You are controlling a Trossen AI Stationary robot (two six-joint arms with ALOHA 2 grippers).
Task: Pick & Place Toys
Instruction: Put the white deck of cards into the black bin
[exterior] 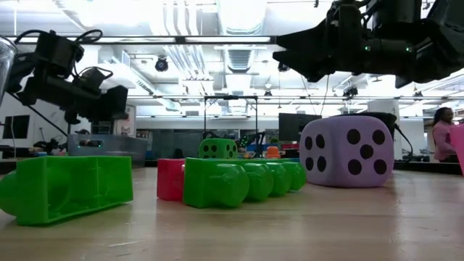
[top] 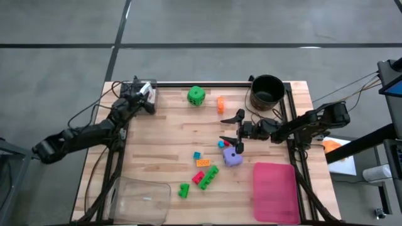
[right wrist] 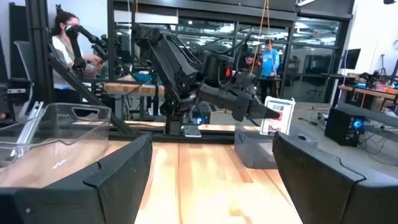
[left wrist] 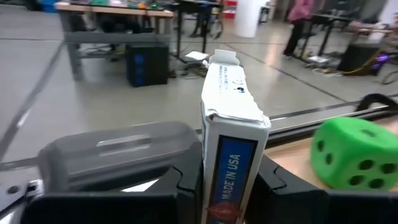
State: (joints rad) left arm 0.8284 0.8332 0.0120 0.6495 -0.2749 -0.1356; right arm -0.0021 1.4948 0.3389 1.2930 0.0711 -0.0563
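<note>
I am a two-armed robot at a wooden table (top: 169,135), seen from above.

My left arm stretches from the near left side toward the far left corner of the table, elbow raised, wrist lifted above the wood. My left gripper (top: 146,91) is closed tight on a small card pack (left wrist: 229,146), a white box held upright on its narrow edge between my two dark fingers (left wrist: 180,186), its torn top flap standing well clear of them. Just past the pack, on the far edge of the table, sits a green die (top: 196,95) with dark dots, and beside that an orange brick (top: 220,104).

My right arm comes in from the right edge, forearm nearly level, wrist raised above the middle of the table. My right gripper (top: 235,129) has its jaws spread wide and holds nothing. It hangs above and just beyond a purple die (top: 233,157), not touching it. A small teal brick (top: 221,144) lies under the gripper.

Nearer the front, a loose cluster of toys lies together: another teal brick (top: 196,154), an orange piece (top: 203,162), a red brick (top: 198,177) touching a long green brick (top: 210,175), and a separate green brick (top: 183,190).

A black bucket (top: 267,91) stands at the far right corner. A pink tray (top: 275,191) lies flat at the near right. A clear plastic bin (top: 139,199) sits at the near left.
</note>
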